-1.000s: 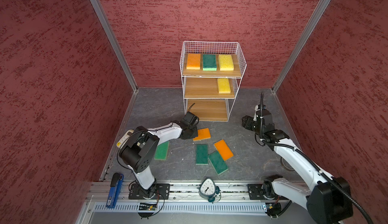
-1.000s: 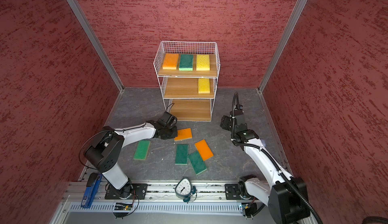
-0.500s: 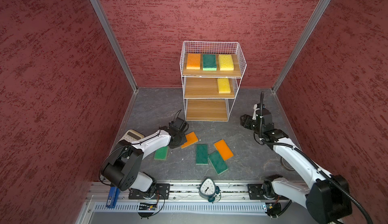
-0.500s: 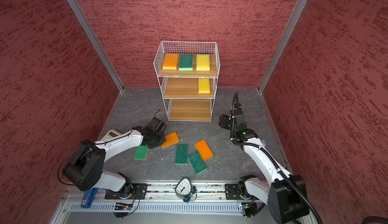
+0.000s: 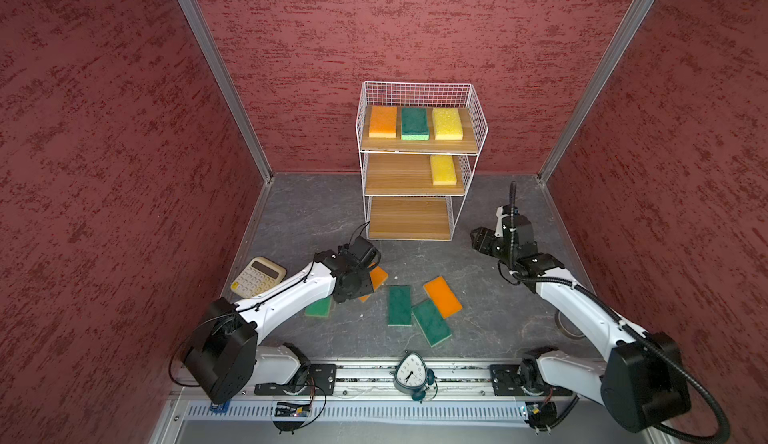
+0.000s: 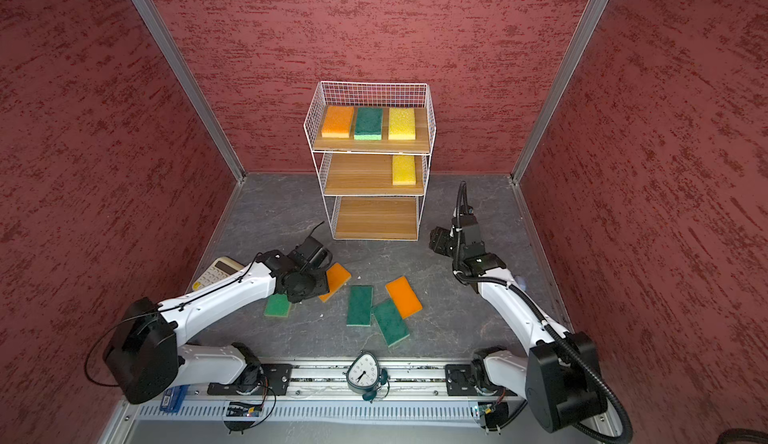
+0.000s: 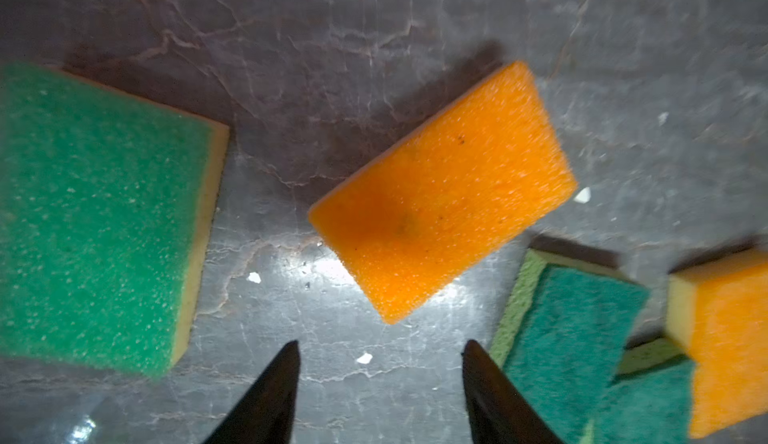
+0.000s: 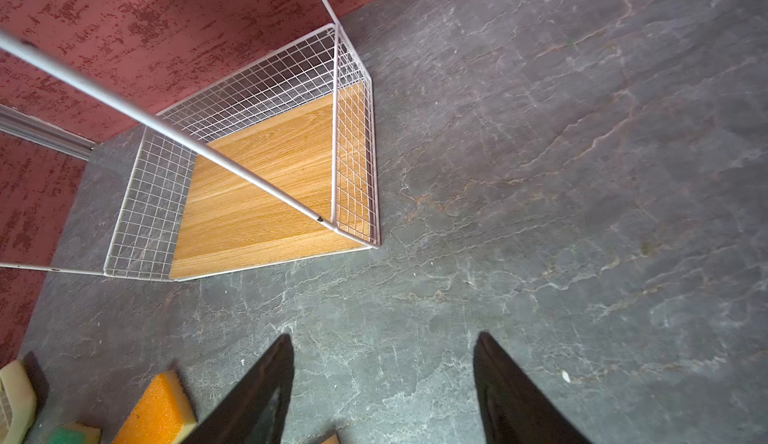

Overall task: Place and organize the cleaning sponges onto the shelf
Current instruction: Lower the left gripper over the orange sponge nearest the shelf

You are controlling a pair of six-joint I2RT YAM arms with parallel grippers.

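Released porous orange sponge [image 7: 442,194] sits beyond spread, empty left end effector [image 7: 381,343]; right end effector [image 8: 382,338] likewise.

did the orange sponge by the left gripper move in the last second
Yes. The orange sponge slid left and slightly toward the robot: it was straight behind the dark green sponge, now it lies behind-left of it.

The left arm [image 5: 286,292] is stretched forward and low, with its wrist bent down. The left hand [image 7: 380,350] points downward; its two dark fingers [image 7: 266,400] are spread apart with nothing between them. The right arm [image 5: 582,300] reaches forward and holds its wrist higher. The right hand [image 8: 382,338] is also spread wide and empty.
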